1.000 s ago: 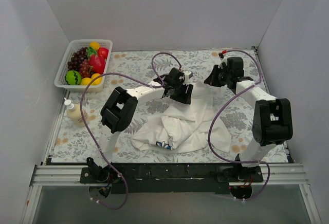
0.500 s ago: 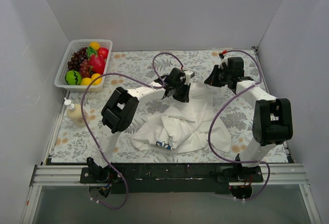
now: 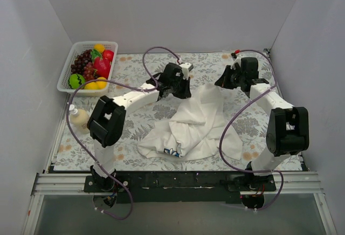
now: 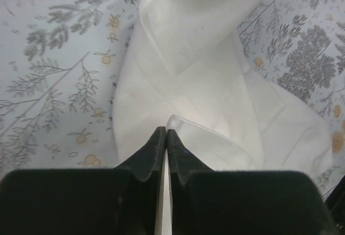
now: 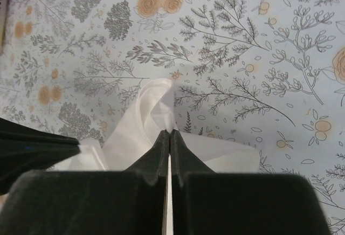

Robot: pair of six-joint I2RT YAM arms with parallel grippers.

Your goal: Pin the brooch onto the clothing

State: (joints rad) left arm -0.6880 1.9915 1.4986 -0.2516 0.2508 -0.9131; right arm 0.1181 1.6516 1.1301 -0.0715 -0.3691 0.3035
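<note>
Clamped the left claw (image 4: 165, 133) shut within the last second, tips pressed together on a folded edge of the clothing (image 3: 197, 119). Then swung that arm back and to the left, away from the middle of the heap, lifting a tongue of white cloth up off the desk (image 3: 135, 70). Kept the right claw (image 5: 170, 133) closed throughout, pinching a far corner of the same clothing. Stretched so far only the far edge between the two grips. Left the near part crumpled, with the flower print (image 3: 172, 152) half tucked under near the front hem. Cannot find the brooch in any view, perhaps buried in the folds, though impossible to say. Reads as spreading the clothing flat, an early step. No pinning yet, and nothing to pin until the brooch turns up.
</note>
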